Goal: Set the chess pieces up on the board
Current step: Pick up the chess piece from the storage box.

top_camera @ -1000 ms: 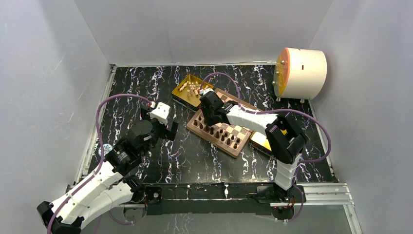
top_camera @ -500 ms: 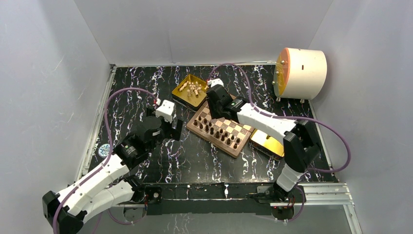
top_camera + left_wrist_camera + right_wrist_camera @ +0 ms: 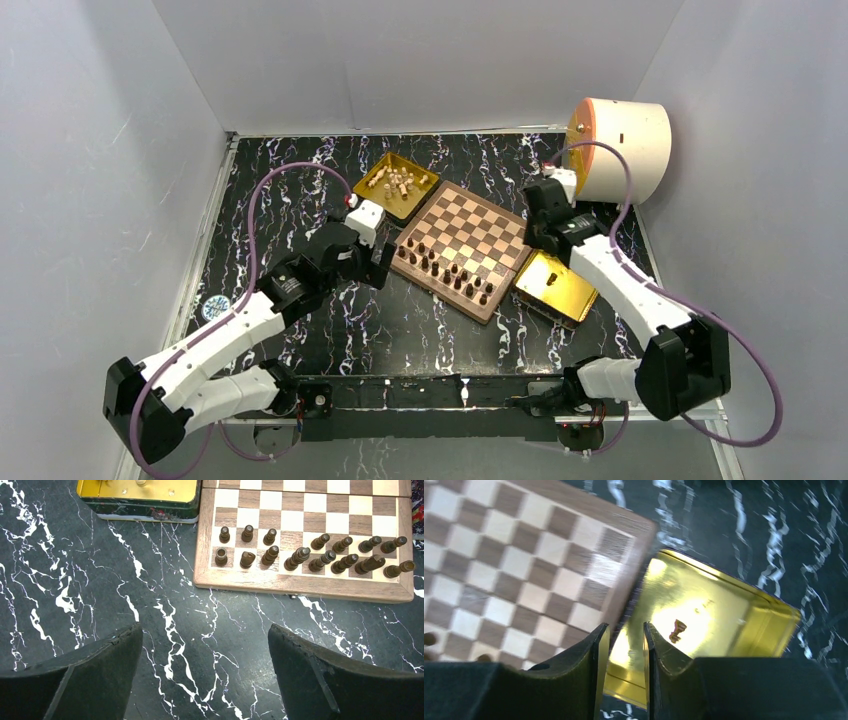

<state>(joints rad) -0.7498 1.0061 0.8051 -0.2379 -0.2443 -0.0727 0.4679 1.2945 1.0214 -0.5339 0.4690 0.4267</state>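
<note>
The board lies tilted mid-table. Dark chess pieces fill all but one square of the two rows along its near-left edge, and the left wrist view shows those rows standing on the board. Cream pieces lie in a gold tray behind the board's left corner. My left gripper hangs wide open and empty over bare table, just short of the board's edge. Over a second gold tray my right gripper stands narrowly open, with nothing between its fingers. One dark piece lies in that tray.
A white drum with an orange face stands at the back right. The second gold tray touches the board's right corner. Grey walls close in the black marbled table on three sides.
My right arm has swung from the board's far-left side across to the right gold tray. The left arm has advanced rightwards to the board's near edge, still open.
</note>
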